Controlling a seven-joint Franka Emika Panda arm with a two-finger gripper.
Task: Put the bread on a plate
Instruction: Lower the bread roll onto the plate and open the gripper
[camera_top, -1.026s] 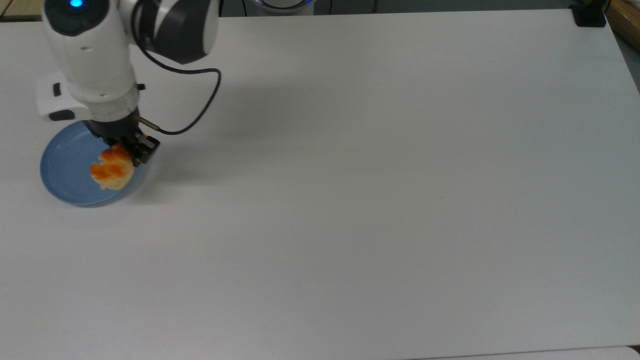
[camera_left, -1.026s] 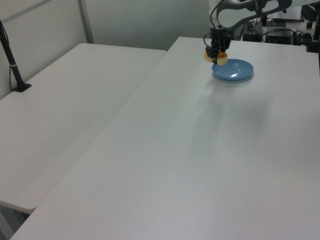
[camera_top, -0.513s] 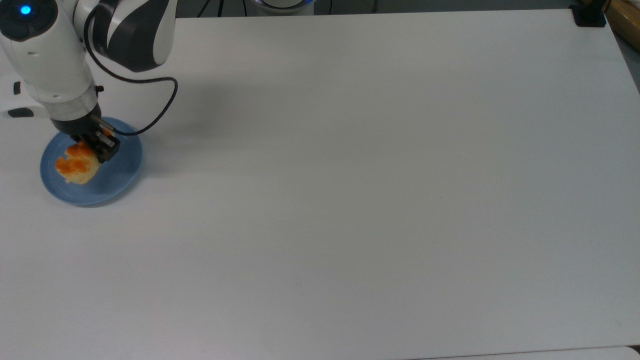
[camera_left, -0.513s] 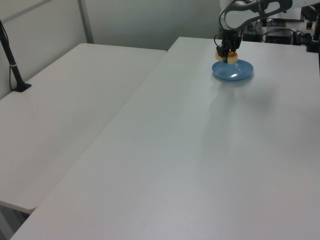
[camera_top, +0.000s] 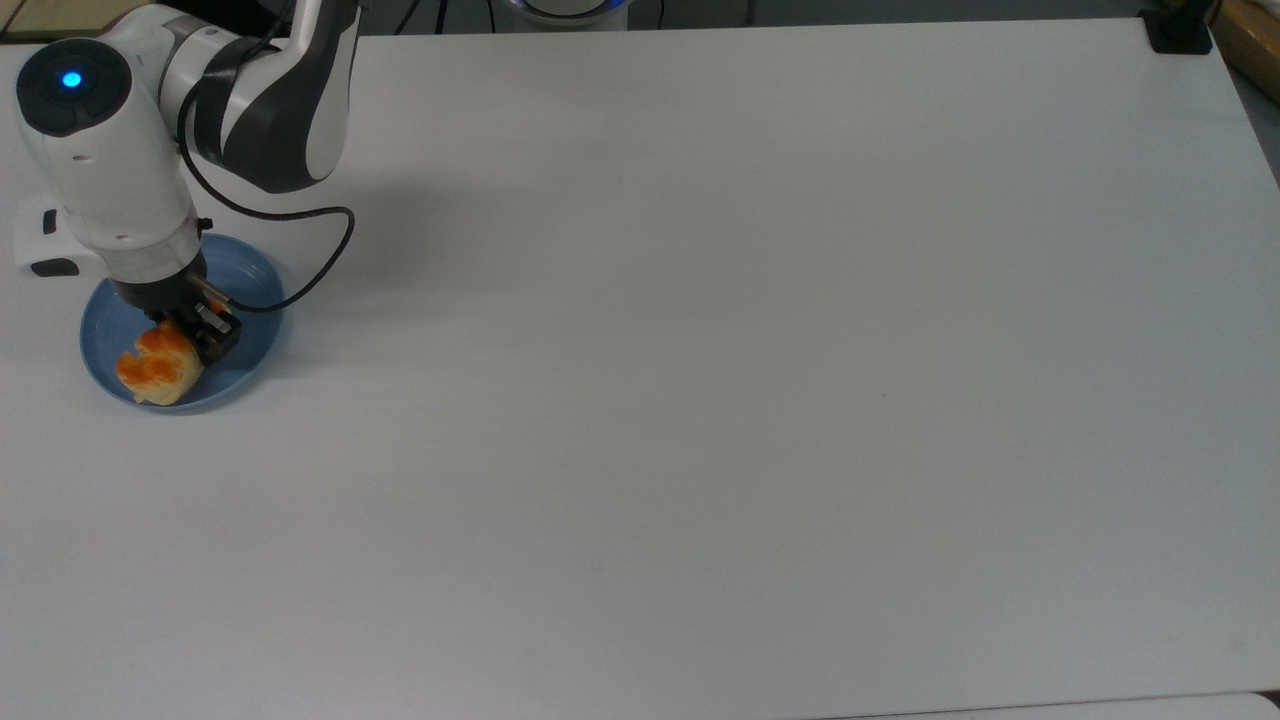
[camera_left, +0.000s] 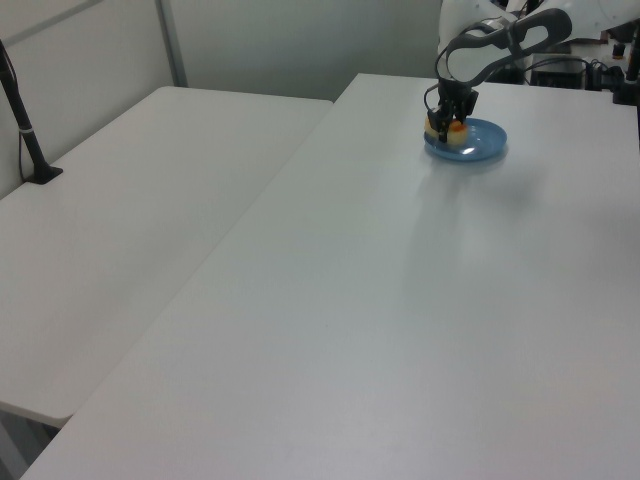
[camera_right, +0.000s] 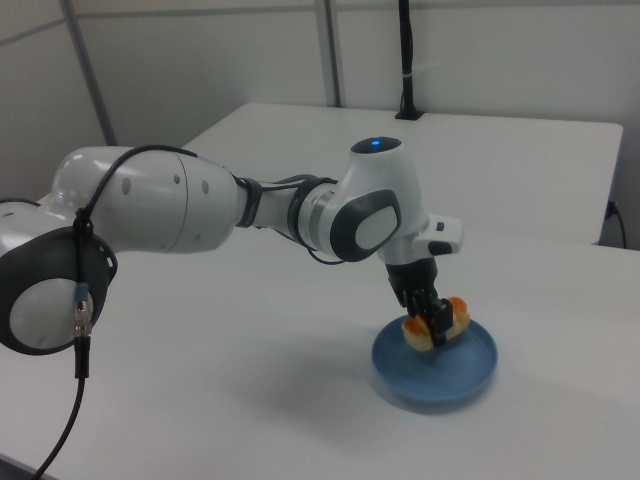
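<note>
The light-blue plate (camera_top: 250, 290) lies at the top view's left edge of the white table. My gripper (camera_top: 187, 345) points down over it, shut on the bread (camera_top: 155, 370), a pale roll with orange-brown bumps. In the top view the bread hangs over the plate's near-left part. In the right view the bread (camera_right: 456, 311) is pinched between the black fingers of the gripper (camera_right: 432, 324), low over the plate (camera_right: 472, 368); whether it touches the plate I cannot tell. In the left view the gripper (camera_left: 446, 122), bread (camera_left: 450, 133) and plate (camera_left: 486, 146) sit at the far end.
The white table (camera_top: 700, 400) stretches wide and bare to the top view's right of the plate. A black cable (camera_top: 330, 250) loops from the wrist. A second white table (camera_left: 130, 200) stands beside it, with a black clamp post (camera_left: 25, 130).
The gripper carried the bread from the plate's right rim in the top view leftward over the plate, then lowered it and shifted it toward the plate's near side.
</note>
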